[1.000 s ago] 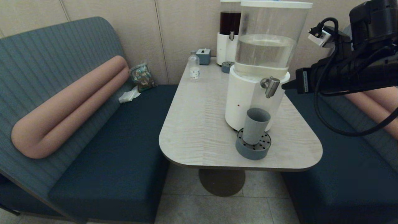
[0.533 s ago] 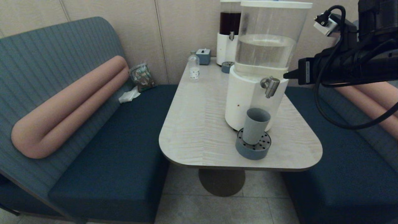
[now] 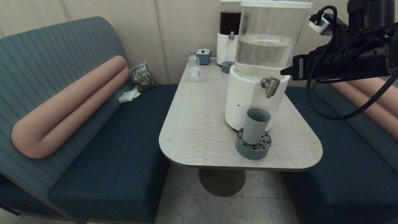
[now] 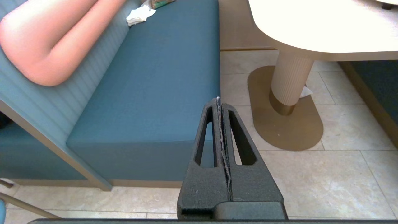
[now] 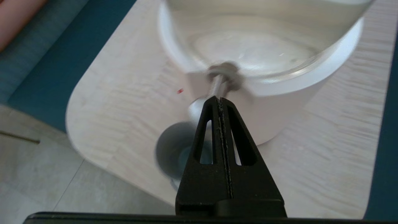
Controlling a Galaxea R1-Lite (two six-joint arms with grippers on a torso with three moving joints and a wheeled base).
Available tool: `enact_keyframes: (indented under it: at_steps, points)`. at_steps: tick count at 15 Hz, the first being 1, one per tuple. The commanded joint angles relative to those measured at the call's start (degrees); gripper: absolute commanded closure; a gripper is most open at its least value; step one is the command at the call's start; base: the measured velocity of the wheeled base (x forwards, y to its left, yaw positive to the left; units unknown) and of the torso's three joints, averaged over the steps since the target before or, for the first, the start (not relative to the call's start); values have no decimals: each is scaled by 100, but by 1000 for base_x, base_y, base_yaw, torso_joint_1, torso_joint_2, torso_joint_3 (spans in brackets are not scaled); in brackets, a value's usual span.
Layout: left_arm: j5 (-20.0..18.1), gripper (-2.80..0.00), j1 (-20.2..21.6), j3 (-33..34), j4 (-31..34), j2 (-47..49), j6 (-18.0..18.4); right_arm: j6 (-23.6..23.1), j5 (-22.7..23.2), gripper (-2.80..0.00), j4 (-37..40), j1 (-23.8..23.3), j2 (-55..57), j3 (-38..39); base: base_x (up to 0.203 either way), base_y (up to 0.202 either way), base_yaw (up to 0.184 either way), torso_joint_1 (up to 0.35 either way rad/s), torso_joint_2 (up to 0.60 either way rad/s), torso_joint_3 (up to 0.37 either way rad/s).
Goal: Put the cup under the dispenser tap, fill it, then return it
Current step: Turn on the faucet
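With the cup (image 3: 255, 125) already standing below, the tightly closed, empty right pincer (image 3: 283, 71) is being held just beside the dispenser tap (image 3: 271, 86), which should be pressed gently.

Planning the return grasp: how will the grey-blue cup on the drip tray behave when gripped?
The cup looks rigid and matte, so probably not slippery. Tall and tapering to a narrower base on the perforated drip tray, it may tip if nudged high.
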State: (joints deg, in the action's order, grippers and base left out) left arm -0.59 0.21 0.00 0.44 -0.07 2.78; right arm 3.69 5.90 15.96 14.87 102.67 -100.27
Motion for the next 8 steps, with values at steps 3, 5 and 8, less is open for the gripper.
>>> enact_keyframes:
  at_steps: [3, 5, 8]
  points:
    - [-2, 0, 3, 0, 0, -1, 3, 0, -1, 0, 21, -96, 196, -172, 0, 0, 0, 0, 0, 0]
    - [-2, 0, -3, 0, 0, 3, 3, -9, -1, 0, 21, -125, 261, -204, 0, 0, 0, 0, 0, 0]
    - [-2, 0, 2, 0, 0, -1, 3, -9, -1, 0, 21, -125, 353, -256, 0, 0, 0, 0, 0, 0]
